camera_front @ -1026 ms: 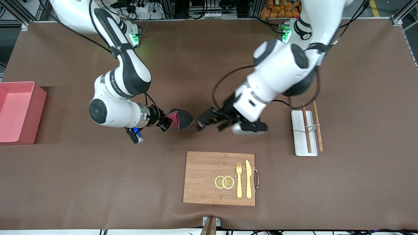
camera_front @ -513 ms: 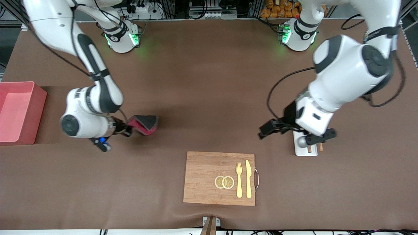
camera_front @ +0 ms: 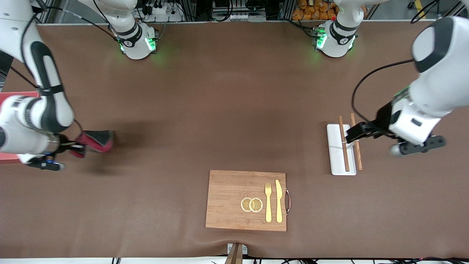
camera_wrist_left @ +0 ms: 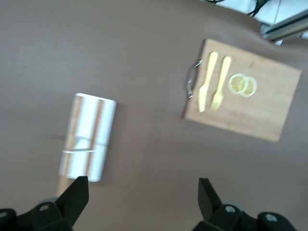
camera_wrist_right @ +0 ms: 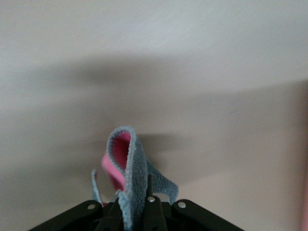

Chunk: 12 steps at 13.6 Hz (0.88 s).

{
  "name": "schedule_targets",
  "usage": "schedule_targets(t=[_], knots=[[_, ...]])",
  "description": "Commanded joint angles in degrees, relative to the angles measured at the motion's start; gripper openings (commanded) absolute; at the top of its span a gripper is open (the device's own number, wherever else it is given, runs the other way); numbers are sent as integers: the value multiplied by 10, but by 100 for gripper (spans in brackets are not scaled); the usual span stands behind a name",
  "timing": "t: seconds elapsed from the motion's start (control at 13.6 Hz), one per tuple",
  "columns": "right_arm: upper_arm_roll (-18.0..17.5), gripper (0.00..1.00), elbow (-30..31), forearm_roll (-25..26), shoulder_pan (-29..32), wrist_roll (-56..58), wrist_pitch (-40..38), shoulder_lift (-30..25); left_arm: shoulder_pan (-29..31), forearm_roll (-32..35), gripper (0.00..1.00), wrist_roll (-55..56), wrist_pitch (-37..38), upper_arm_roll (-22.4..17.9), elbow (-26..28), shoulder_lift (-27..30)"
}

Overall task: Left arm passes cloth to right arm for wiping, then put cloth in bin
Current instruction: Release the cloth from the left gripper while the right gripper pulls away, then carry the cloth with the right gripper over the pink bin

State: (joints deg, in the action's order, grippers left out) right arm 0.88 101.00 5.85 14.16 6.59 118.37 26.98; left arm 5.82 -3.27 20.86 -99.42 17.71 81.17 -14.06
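Cloth (camera_front: 96, 140), folded with its red-magenta face and dark grey face both showing, hangs from the right pincer (camera_front: 75, 147), which is clenched on one edge of it. In the front view this pair sits at about nine o'clock, over bare table (camera_front: 205, 110) near the right arm's end. The right arm (camera_front: 34, 121) covers most of the bin (camera_front: 14, 96); only slivers of salmon-pink wall show beside the arm.

The left pincer (camera_front: 354, 133) is released, its fingers (camera_wrist_left: 74, 197) spread wide with nothing between them. It hangs at about three o'clock in the front view, over the white tray (camera_front: 335, 152) and the two brown sticks (camera_front: 343, 145) lying across it.

A wooden board (camera_front: 231, 200) lies at six o'clock, nearest the front camera, carrying two lemon slices (camera_front: 251, 204), a yellow fork (camera_front: 268, 201) and a yellow knife (camera_front: 279, 201).
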Motion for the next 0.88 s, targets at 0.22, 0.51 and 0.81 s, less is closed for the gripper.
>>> schedule_targets(t=[0.22,0.51,0.81], knots=[[-13,0,-64,74,38,75,-43,-4,-80,11,100,-190,102,-137,26,91],[-17,0,-21,16,0,-25,-24,7,-93,12,100,-274,153,-172,27,119],[-18,0,-3,-72,-47,-109,2,30,-104,12,100,-268,167,-172,43,150]])
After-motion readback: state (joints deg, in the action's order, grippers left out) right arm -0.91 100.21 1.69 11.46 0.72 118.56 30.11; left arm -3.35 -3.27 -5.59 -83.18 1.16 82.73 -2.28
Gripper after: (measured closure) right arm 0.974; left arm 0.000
